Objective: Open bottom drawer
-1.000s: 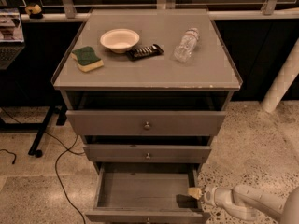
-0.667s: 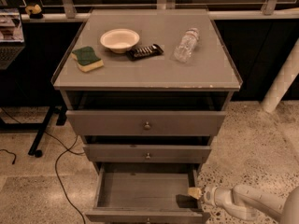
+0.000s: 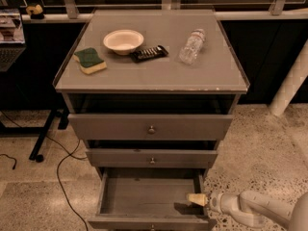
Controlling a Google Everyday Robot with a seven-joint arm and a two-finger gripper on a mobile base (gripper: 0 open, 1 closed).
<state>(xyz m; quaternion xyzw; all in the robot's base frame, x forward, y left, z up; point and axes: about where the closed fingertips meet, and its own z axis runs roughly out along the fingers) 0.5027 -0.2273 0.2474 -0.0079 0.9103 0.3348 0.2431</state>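
We note, nearest the camera, the bottom drawer standing well pulled out of the cabinet, its grey inside bare and its front panel cut by the lower edge of the view. The hand reaches in from the picture's right, and its pale tip lies at the drawer's right wall, close to the front corner. It is released, but we cannot tell whether it touches the wall. The drawer thus lies sideways from the hand, its long axis running across the cabinet front and its travel toward the viewer; in our judgement little pulling is left to do. Behind, the middle drawer and top drawer sit only slightly out. On the surface a sponge lies near the left edge, a bowl and a dark bar just beside it sit toward the far edge, and a bottle lies toward the far right corner.
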